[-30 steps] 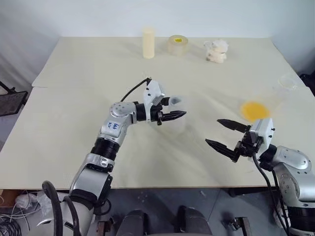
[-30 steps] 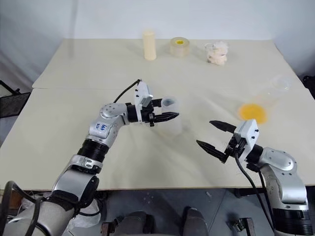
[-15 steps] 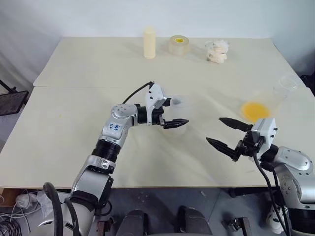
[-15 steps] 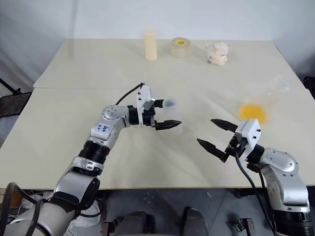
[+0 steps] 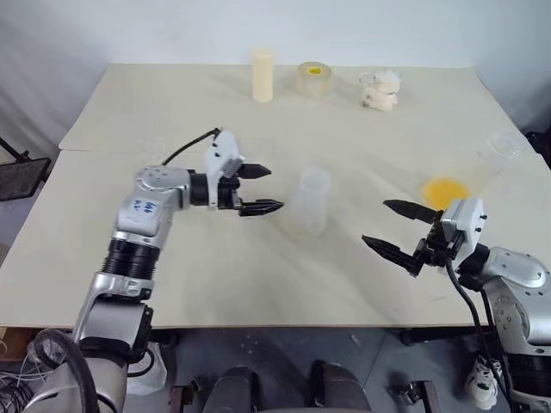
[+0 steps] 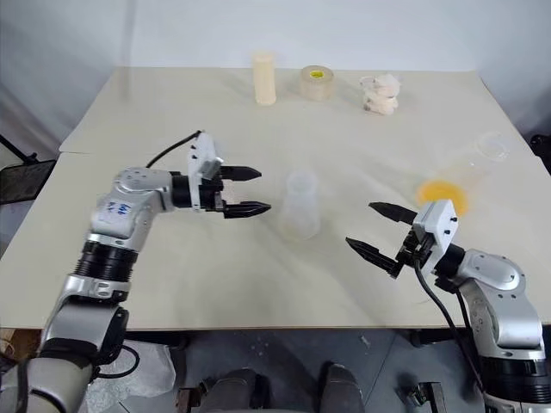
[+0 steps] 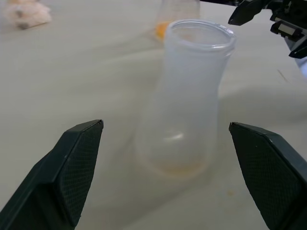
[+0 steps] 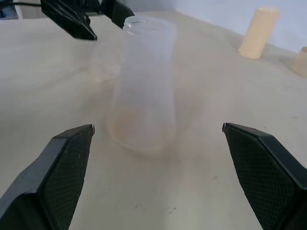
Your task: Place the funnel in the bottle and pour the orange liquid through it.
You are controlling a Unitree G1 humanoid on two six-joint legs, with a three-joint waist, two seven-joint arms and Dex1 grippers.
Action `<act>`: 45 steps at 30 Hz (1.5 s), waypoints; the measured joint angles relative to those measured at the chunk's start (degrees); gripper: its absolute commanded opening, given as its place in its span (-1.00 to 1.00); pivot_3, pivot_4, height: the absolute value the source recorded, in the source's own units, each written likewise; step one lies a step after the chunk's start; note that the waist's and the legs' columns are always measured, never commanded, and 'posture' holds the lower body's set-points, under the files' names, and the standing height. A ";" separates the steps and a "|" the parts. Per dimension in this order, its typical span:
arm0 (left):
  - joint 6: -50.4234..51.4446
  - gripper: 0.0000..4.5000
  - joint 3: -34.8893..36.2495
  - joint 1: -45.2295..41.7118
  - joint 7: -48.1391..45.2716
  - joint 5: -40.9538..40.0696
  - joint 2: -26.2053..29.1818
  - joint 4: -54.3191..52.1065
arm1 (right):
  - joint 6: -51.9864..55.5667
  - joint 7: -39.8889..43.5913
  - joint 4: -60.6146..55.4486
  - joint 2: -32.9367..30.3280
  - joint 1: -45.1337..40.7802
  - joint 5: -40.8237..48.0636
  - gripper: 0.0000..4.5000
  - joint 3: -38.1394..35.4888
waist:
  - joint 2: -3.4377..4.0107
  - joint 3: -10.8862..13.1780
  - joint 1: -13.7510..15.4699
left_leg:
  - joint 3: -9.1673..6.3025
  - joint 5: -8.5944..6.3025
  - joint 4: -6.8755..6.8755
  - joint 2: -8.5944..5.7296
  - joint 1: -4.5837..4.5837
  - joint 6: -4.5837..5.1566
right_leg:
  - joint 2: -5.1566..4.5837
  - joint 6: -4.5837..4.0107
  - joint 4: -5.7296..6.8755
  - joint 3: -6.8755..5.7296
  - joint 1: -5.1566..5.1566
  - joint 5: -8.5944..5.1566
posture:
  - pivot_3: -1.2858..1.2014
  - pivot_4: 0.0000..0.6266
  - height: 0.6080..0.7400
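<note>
Left eye view: small frosted whitish plastic bottle (image 5: 311, 201) stands upright between the wide-open left pincer (image 5: 256, 189) and wide-open right pincer (image 5: 393, 227), free and ready for a funnel.

No legible writing on the counter or its objects

The only marks in sight are small blue ones on the silver casing of the robot's left arm (image 5: 145, 206), too small to make out as letters or figures. The tape roll (image 5: 312, 77) at the far edge of the counter (image 5: 129, 112) carries a yellow patch on top, with no wording that can be read. The bottle (image 5: 310, 200) near the counter's middle bears no label in either wrist view.
</note>
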 measured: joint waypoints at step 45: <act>6.85 0.99 3.85 24.43 31.96 5.28 4.35 -32.34 | 0.62 8.80 7.98 -0.79 -8.14 -0.15 1.00 6.13 | 0.02 0.01 -0.01 | -0.08 -0.03 0.08 -0.02 0.07 -0.04 | -0.04 0.00 0.20 0.19 -0.01 0.00 | 0.03 -0.52 1.00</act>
